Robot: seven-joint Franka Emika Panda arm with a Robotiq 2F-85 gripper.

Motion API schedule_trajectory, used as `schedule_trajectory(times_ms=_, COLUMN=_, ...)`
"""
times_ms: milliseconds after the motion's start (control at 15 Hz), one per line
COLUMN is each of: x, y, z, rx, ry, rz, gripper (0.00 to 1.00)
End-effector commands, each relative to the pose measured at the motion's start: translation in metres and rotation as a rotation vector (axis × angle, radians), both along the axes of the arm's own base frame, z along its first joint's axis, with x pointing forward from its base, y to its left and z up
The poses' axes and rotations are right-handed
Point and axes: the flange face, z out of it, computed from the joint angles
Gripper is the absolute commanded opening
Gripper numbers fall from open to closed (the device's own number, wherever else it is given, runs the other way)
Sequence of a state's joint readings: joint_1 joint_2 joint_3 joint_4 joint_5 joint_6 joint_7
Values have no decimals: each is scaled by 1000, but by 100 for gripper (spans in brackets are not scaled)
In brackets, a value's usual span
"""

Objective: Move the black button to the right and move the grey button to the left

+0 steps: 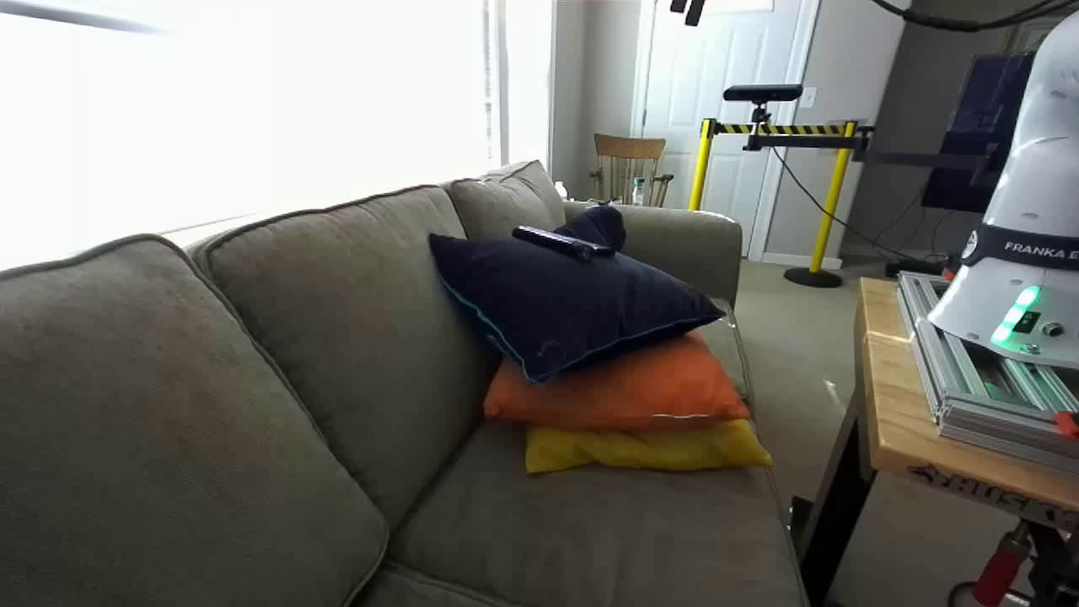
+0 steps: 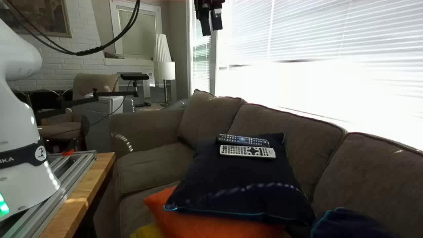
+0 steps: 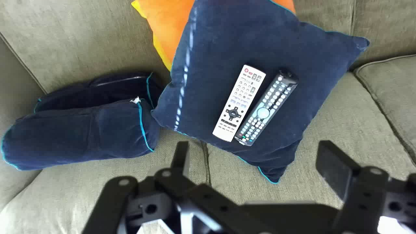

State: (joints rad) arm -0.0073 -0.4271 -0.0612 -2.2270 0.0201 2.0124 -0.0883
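The grey button is a pale grey-white remote (image 3: 239, 102) with a dark key cross. It lies face up on the navy pillow (image 3: 224, 39). The black button is a black remote (image 3: 267, 107) lying close on its right in the wrist view, their lower ends almost touching. An exterior view shows the grey remote (image 2: 248, 151) in front of the black remote (image 2: 243, 140). Another exterior view shows both edge-on and dark, hard to tell apart. My gripper (image 3: 255, 154) is open and empty, fingers wide apart. It hangs high above the sofa in both exterior views (image 2: 211, 29) (image 1: 687, 10).
The navy pillow tops a pile with an orange pillow (image 1: 624, 388) and a yellow pillow (image 1: 649, 447) on the sofa (image 1: 590, 539). A rolled navy pillow (image 3: 71, 136) lies beside the pile. The wooden table (image 1: 893, 396) bearing the robot base stands before the sofa.
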Motion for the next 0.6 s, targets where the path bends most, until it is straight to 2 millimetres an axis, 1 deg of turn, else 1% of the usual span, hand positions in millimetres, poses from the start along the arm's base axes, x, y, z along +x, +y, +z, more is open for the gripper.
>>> schedule_trajectory(times_ms=0, x=0, y=0, z=1, rx=0, ry=1, rz=0, gripper=100)
schedule_trajectory(times_ms=333, x=0, y=0, z=1, rx=0, ry=1, rz=0, gripper=100)
schedule_trajectory(times_ms=467, x=7, y=-7, z=-4, rx=-6, ry=3, rz=-21, gripper=100)
schedule_trajectory(times_ms=533, x=15, y=-13, z=-9, rx=-16, ry=-8, rz=-32, gripper=100)
